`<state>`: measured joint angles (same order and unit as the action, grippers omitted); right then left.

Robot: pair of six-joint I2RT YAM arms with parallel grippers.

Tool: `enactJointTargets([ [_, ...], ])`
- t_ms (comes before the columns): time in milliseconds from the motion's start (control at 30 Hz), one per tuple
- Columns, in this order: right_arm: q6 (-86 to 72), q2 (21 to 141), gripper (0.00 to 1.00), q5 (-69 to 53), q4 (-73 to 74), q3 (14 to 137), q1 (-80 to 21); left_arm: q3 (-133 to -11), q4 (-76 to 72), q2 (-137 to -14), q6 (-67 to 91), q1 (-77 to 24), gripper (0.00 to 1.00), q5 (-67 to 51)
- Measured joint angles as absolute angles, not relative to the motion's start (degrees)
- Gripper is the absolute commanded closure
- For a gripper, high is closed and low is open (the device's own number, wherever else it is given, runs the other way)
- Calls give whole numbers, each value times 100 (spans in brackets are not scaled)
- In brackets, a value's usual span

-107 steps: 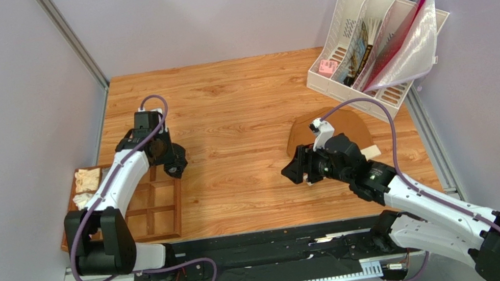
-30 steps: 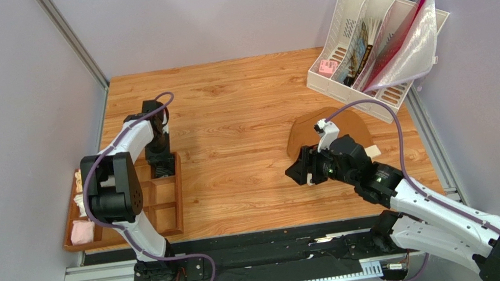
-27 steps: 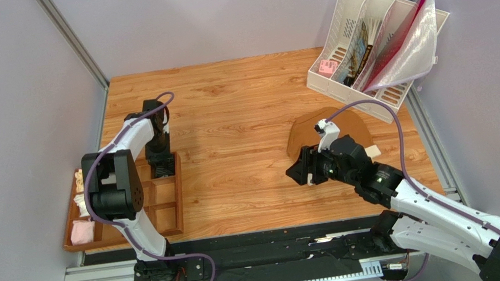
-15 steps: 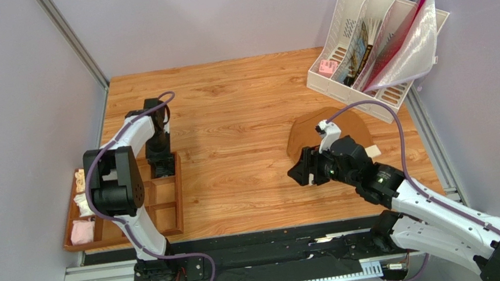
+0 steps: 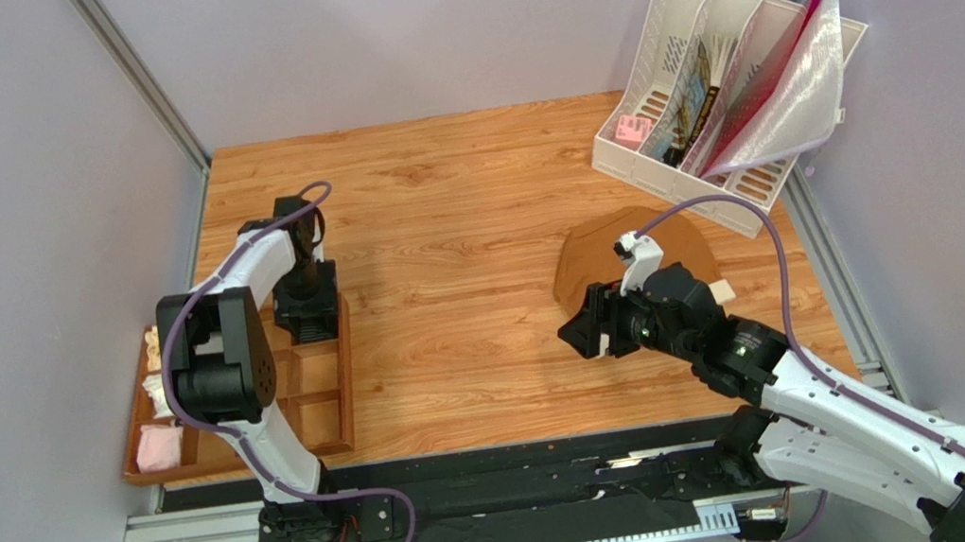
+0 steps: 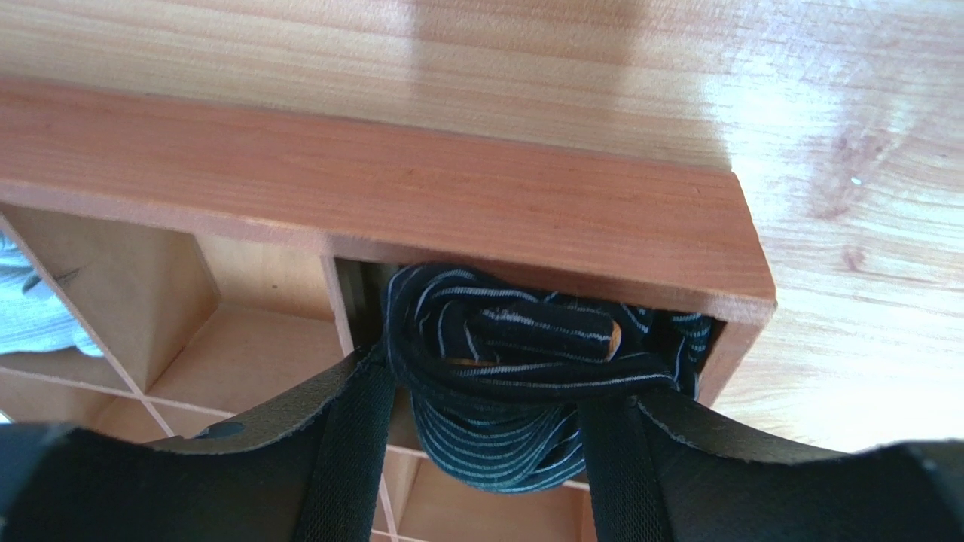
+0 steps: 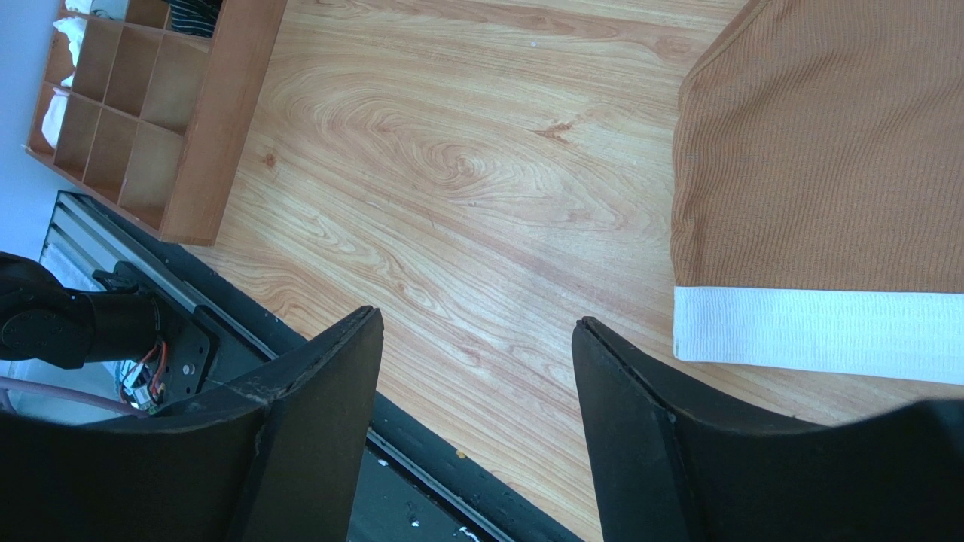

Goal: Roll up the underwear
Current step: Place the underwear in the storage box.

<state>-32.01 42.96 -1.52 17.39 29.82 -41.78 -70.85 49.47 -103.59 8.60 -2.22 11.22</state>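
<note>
The underwear (image 6: 509, 339), rolled, sits in the tray's (image 6: 453, 215) corner cell between the left gripper's (image 6: 487, 384) wide-spread jaws, apparently stowed there; the right gripper (image 7: 475, 328) hangs wide and empty.

Underwear (image 6: 532, 373) inside tray (image 6: 453, 198) corner compartment

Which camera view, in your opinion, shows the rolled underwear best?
Left wrist: the underwear is close up, rolled in a corner compartment of the tray. Top external hides it under the left end effector; right wrist shows only a sliver.
</note>
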Motion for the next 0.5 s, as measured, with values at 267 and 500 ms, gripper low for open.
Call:
enactJointTargets([
  [267, -3168, 4296, 33, -152, 1739, 2982, -4174, -7074, 5142, -9900, 1000, -226, 25, 1026],
  [500, -3164, 4276, 33, -152, 1743, 2980, -4163, -7244, 5468, -9577, 1085, -222, 31, 1151],
])
